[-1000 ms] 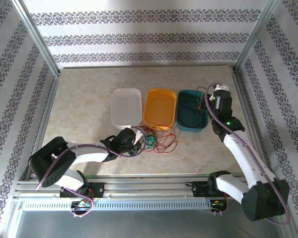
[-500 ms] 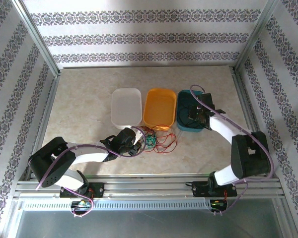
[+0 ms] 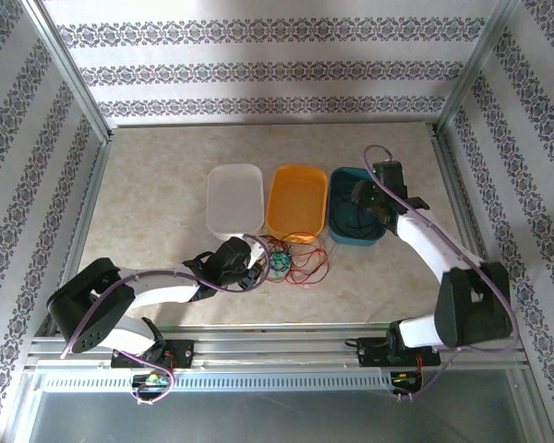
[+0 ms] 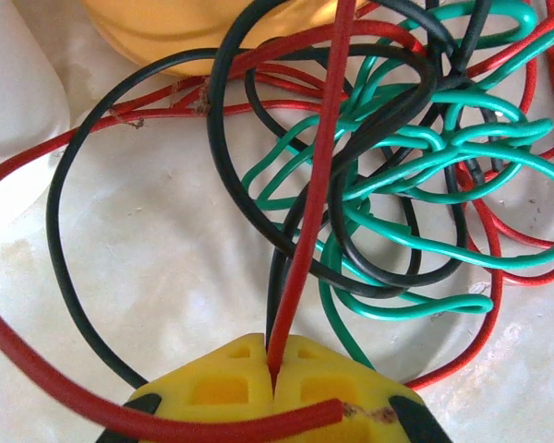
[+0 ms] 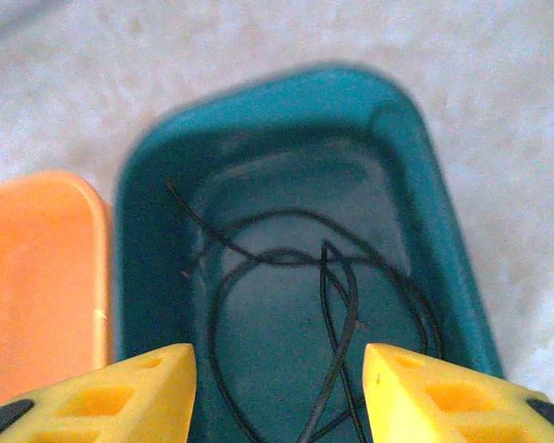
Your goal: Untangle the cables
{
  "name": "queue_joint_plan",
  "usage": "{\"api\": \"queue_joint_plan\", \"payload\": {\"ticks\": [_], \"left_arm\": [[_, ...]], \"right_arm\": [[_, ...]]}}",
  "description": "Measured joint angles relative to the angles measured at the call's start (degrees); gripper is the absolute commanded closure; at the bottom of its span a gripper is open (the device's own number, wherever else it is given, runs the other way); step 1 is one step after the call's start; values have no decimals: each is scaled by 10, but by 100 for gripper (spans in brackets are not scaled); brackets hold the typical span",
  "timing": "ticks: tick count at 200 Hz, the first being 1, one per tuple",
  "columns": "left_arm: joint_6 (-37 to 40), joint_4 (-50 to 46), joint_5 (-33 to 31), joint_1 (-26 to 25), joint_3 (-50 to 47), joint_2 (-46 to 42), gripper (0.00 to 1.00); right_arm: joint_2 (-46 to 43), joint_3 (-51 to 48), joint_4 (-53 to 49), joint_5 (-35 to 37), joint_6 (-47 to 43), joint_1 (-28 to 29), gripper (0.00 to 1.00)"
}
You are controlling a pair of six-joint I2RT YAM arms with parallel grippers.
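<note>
A tangle of cables (image 3: 292, 258) lies on the table in front of the orange tray (image 3: 297, 198). In the left wrist view the red cable (image 4: 319, 185) runs straight into my left gripper (image 4: 275, 378), which is shut on it. Green (image 4: 425, 166) and black (image 4: 60, 212) loops cross around the red one. My left gripper (image 3: 257, 269) sits at the tangle's left edge. My right gripper (image 5: 279, 355) hangs open above the teal tray (image 5: 443, 212). A dark cable (image 5: 258, 258) lies coiled loose on that tray's floor. My right gripper (image 3: 369, 198) is over the teal tray (image 3: 340, 175).
A white tray (image 3: 234, 196) stands left of the orange one, and the three trays form a row at mid-table. Metal frame posts and patterned walls close in the table on three sides. Purple arm cables trail along both arms.
My right gripper has swung in over the teal tray and opened; the dark cable now lies loose in the tray. The left gripper has stayed put on the red cable.
</note>
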Motion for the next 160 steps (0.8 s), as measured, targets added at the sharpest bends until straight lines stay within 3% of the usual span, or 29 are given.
{"api": "queue_joint_plan", "payload": {"ticks": [32, 54, 73, 117, 160], "left_arm": [[4, -2, 0, 0, 0, -1, 100], [6, -2, 2, 0, 0, -1, 100], [8, -2, 5, 0, 0, -1, 100], [10, -2, 10, 0, 0, -1, 100], [11, -2, 10, 0, 0, -2, 100]], "right_arm": [[-75, -1, -8, -10, -16, 0, 47], [-103, -5, -10, -79, -32, 6, 48], [-107, -20, -16, -161, -57, 54, 50], [-46, -43, -33, -311, -92, 197, 53], [32, -41, -32, -326, -105, 246, 54]]}}
